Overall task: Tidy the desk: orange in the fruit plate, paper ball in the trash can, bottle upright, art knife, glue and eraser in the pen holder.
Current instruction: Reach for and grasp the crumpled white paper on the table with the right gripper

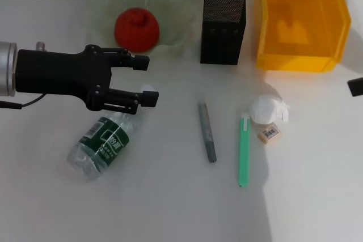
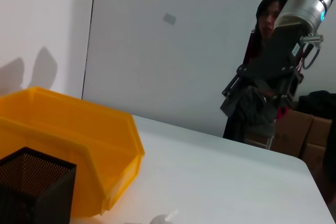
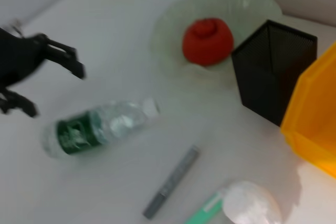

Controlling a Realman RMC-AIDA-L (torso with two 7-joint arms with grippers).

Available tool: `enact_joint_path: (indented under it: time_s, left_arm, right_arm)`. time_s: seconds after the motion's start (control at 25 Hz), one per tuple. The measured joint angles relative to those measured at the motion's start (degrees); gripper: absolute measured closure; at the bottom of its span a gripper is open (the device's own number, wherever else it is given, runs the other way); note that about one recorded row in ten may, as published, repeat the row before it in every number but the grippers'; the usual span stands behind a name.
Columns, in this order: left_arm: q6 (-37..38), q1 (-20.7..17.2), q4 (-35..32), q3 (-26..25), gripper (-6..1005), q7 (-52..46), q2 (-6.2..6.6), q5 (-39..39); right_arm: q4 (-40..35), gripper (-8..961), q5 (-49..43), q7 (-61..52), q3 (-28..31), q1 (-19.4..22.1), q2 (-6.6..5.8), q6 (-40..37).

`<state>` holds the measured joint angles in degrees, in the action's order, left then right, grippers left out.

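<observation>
Head view: left gripper (image 1: 146,79) spread wide and empty above the fallen bottle (image 1: 108,139), likely lining up to stand it; orange (image 1: 136,28) already sits in the fruit plate (image 1: 178,9).
Left wrist view: trash can (image 2: 79,145) beside pen holder (image 2: 32,186); right gripper (image 2: 260,90) raised well off, fingers unreadable.
Right wrist view: paper ball (image 3: 249,203), glue (image 3: 205,211) and art knife (image 3: 171,182) still lie on the desk.

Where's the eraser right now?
In the head view, the tiny beige rectangular eraser lies on the robot's right, just below the crumpled white paper ball, beside the slim green art knife.

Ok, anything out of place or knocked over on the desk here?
The bottle lies on its side under the open left gripper. The paper ball, glue and eraser lie loose on the desk.
</observation>
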<state>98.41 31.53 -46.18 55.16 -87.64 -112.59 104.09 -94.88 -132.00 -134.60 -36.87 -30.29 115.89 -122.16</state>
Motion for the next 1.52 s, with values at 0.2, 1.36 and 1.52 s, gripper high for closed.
enact_joint_path:
  time_s: [0.2, 1.36, 1.52]
  left_arm:
    - [0.2, 0.0, 0.0, 0.2, 154, -0.5, -0.07, 0.1]
    - [-3.0, 0.9, 0.7, 0.1, 155, -0.2, -2.29, 3.1]
    - [-3.3, 0.9, 0.7, 0.1, 155, -0.1, -2.29, 3.1]
  right_arm:
    - [10.2, 149, -17.5, -1.9, -12.5, -8.1, 0.96, 10.0]
    - [46.2, 151, -20.1, -0.5, -32.2, -18.6, 3.36, 41.4]
    - [45.7, 151, -20.0, -0.7, -32.3, -18.3, 3.38, 41.6]
